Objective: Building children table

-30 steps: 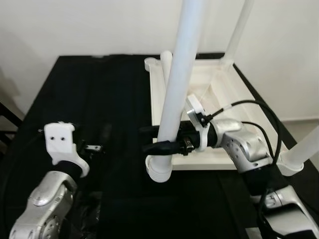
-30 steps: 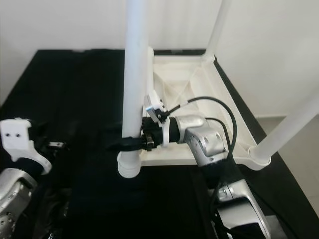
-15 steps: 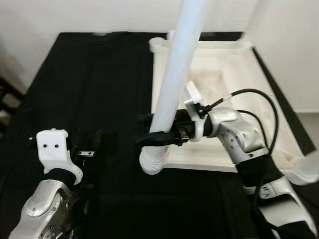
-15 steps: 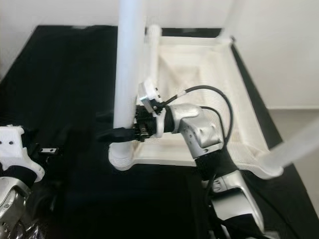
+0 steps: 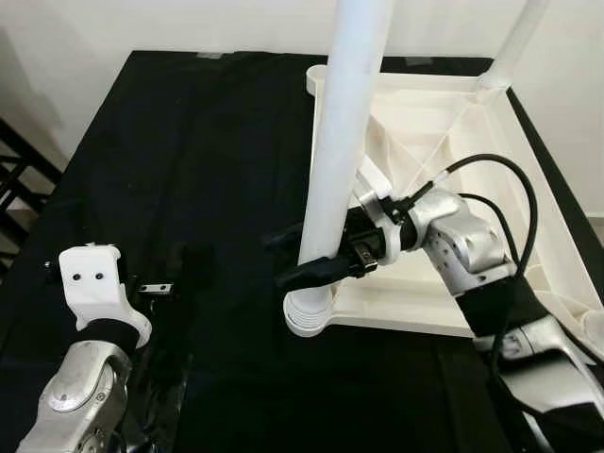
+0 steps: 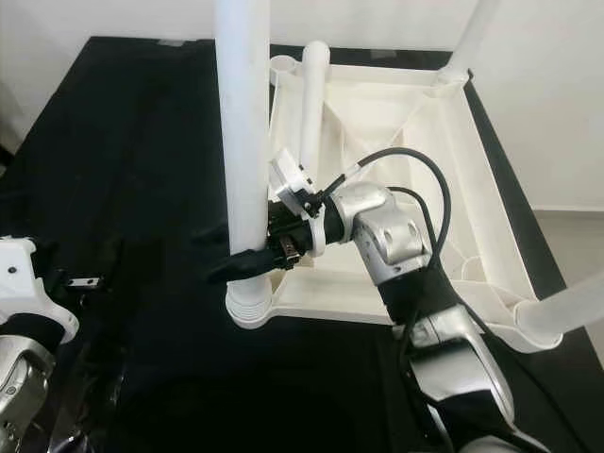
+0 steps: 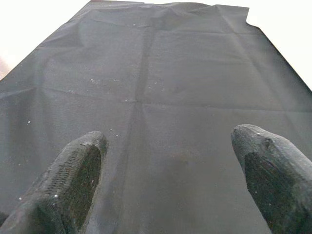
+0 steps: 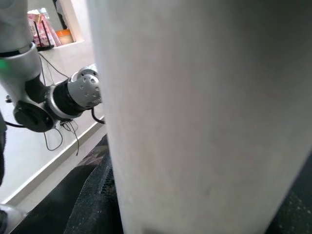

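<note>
My left gripper is down low at my left side, hovering over the black cloth, fingers spread wide with nothing between them. From the head cam you mostly see the white bracket of that wrist, well apart from the table parts.

Next up, my right gripper is reaching across to the left, and its 2 black fingers are clamped around the near white leg, low down, just above the ribbed socket where the leg meets the corner of the tabletop. The leg stands upright, leaning a touch. In the right wrist cam the leg is a big white column right up close, with dark finger pads on either side of it.

The white tabletop lies upside down on the cloth, ribs showing, to my right. A 2nd leg lies loose on it near the empty far-left corner socket, a 3rd leg stands at the far-right corner, and a 4th leg sticks out at the near-right corner.

Past all that is a pale wall.
</note>
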### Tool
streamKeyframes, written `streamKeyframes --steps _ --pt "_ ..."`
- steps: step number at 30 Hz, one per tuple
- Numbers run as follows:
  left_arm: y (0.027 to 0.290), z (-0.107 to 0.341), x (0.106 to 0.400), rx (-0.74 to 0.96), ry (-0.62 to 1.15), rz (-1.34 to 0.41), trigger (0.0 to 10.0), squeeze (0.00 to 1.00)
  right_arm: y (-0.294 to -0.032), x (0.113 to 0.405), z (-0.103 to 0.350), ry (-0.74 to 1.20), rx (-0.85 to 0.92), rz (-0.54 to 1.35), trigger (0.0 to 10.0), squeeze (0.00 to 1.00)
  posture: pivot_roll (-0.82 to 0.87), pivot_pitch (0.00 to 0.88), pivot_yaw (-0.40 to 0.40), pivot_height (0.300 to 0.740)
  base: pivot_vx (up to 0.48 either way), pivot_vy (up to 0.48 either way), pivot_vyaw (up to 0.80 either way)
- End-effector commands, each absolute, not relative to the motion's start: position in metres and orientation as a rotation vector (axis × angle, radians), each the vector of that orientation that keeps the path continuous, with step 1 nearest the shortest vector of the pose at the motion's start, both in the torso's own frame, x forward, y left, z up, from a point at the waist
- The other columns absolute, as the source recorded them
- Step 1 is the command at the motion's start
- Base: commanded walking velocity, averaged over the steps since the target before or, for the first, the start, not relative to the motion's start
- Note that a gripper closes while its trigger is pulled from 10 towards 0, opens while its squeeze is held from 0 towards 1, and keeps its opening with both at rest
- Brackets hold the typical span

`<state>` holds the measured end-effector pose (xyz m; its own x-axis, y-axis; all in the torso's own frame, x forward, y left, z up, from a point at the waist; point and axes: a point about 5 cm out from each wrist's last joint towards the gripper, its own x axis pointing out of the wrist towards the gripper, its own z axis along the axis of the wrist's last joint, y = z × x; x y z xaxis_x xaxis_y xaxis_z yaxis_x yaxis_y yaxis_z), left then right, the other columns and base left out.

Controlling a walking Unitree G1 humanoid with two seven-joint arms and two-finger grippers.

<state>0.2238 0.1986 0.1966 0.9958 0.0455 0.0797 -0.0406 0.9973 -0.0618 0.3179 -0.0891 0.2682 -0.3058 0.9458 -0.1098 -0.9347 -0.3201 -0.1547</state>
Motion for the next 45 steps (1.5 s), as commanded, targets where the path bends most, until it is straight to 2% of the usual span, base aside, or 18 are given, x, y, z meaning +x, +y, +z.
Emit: streamKeyframes --steps 1,19,33,45 --pt "0.198 0.192 0.223 -0.058 -0.071 0.046 10.0 0.0 -0.088 0.318 0.264 -0.041 -0.217 1.902 10.0 0.0 0.08 0.265 -0.065 0.74 0.0 0.0 0.0" --pt "0.196 0.196 0.215 -0.041 -0.081 0.041 10.0 0.0 -0.071 0.33 0.223 -0.027 -0.326 1.895 10.0 0.0 0.12 0.309 -0.078 0.74 0.0 0.0 0.0" --pt "0.197 0.197 0.205 -0.021 -0.058 0.04 10.0 0.0 -0.065 0.34 0.227 -0.071 -0.385 1.881 10.0 0.0 0.15 0.357 -0.074 0.74 0.0 0.0 0.0" --pt "0.195 0.197 0.204 -0.03 -0.049 0.033 10.0 0.0 -0.075 0.338 0.207 -0.048 -0.288 1.789 10.0 0.0 0.13 0.359 -0.081 0.74 0.0 0.0 0.0"
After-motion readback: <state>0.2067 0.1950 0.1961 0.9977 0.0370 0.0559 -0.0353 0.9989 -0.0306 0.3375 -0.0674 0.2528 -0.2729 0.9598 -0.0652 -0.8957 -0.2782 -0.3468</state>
